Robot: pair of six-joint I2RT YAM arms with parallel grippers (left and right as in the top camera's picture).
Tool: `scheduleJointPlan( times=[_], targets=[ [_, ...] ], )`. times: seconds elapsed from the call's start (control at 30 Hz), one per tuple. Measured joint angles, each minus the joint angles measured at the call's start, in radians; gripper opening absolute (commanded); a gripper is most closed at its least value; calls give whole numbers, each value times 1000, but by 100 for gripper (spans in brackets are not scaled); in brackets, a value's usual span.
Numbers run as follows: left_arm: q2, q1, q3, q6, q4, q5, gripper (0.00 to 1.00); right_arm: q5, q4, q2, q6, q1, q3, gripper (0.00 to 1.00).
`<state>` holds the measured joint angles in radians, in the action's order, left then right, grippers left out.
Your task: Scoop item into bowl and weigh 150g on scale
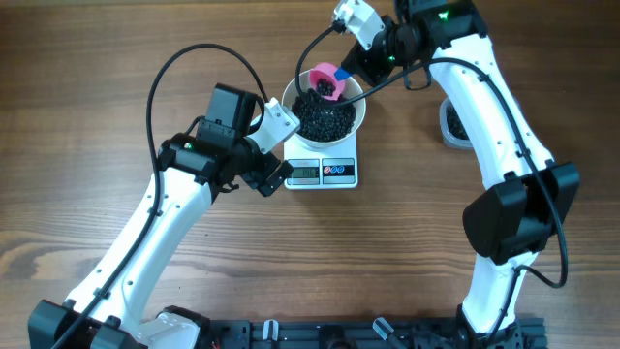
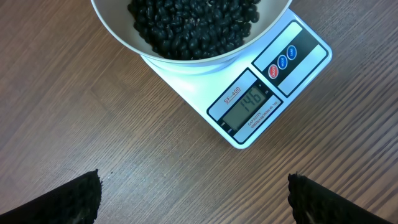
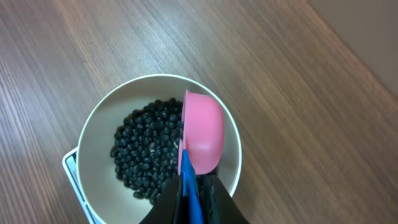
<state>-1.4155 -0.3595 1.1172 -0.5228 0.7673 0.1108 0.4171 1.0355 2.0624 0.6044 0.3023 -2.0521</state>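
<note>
The white bowl stands on the white scale and holds a heap of small black beans. The scale's display reads 146. My right gripper is shut on the blue handle of a pink scoop. The scoop is tipped on its side over the bowl's back half. My left gripper hovers open over bare table just left of the scale, with nothing between its fingertips.
A clear tub with more black beans stands right of the scale, mostly hidden behind the right arm. Wooden table surrounds the scale. The table's far edge shows in the right wrist view.
</note>
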Motion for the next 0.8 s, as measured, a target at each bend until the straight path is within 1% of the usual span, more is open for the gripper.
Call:
scheduleJointPlan(
  times=[0.17, 0.27, 0.57, 0.8],
  targets=[
    [0, 0, 0, 0, 0, 0, 100, 1, -2, 0, 45, 0, 0, 5],
    [0, 0, 0, 0, 0, 0, 100, 12, 2, 0, 48, 0, 0, 5],
    [0, 0, 0, 0, 0, 0, 100, 93, 33, 0, -55, -31, 0, 4],
    [0, 0, 0, 0, 0, 0, 100, 115, 33, 0, -92, -44, 0, 4]
  ],
)
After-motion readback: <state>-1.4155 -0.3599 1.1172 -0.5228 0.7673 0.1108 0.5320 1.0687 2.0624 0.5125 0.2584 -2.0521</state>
